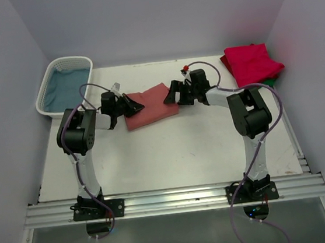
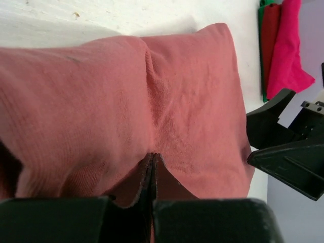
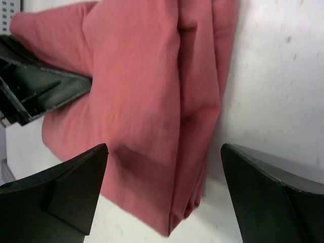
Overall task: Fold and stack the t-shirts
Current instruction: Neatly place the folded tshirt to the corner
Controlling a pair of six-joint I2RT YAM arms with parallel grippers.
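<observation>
A folded dusty salmon-red t-shirt (image 1: pixel 152 106) lies in the middle of the table. My left gripper (image 1: pixel 138 105) is at its left edge, jaws shut, pinching a fold of the cloth (image 2: pixel 126 96) at the tips (image 2: pixel 153 155). My right gripper (image 1: pixel 173 94) stands open at the shirt's right edge. In the right wrist view its fingers straddle the shirt's folded corner (image 3: pixel 167 126) without touching it, either side of the gap (image 3: pixel 164 148). A crimson-pink t-shirt (image 1: pixel 251 63) lies folded at the back right on a green one (image 1: pixel 273 79).
A white lattice basket (image 1: pixel 46 90) holding blue cloth stands at the back left. White walls close in the table on three sides. The left gripper's black body (image 3: pixel 35 86) shows in the right wrist view, and the right gripper's fingers (image 2: pixel 288 147) in the left wrist view.
</observation>
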